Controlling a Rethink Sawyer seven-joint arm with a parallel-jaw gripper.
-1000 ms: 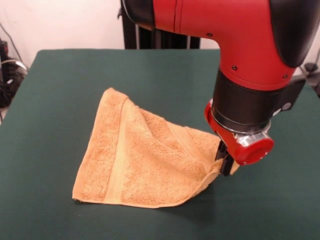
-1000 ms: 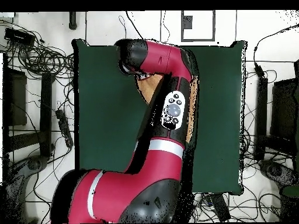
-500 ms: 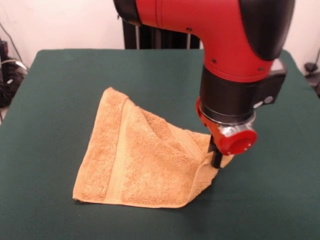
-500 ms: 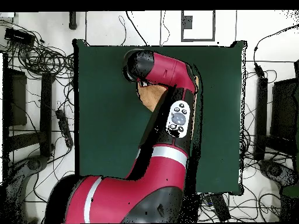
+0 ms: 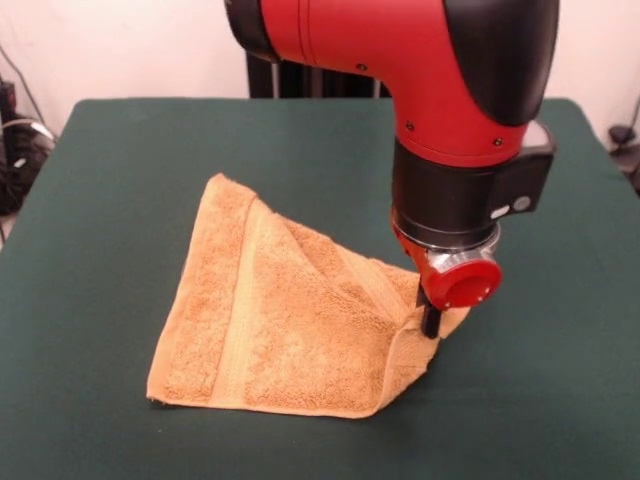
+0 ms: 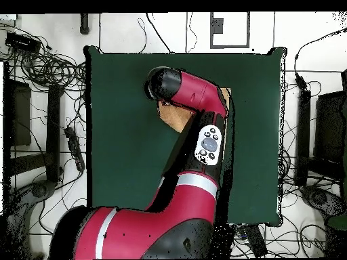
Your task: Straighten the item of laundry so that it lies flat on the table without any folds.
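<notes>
Dragged leftward since a second ago, the gripper (image 5: 431,322), clamped on the washcloth's (image 5: 280,320) right corner, seems mid-unfolding; next, pull outward across the table (image 5: 120,160).

Tangled black cables (image 6: 47,68) on the pale floor beside the bench, dark rectangular equipment box (image 6: 17,112) at one side, black pedestal post (image 5: 262,75) behind.

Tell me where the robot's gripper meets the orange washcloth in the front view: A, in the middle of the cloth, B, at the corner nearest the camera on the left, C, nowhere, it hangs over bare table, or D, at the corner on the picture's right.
D: the gripper sits at the washcloth's right-hand corner, which is raised off the green table.
</notes>
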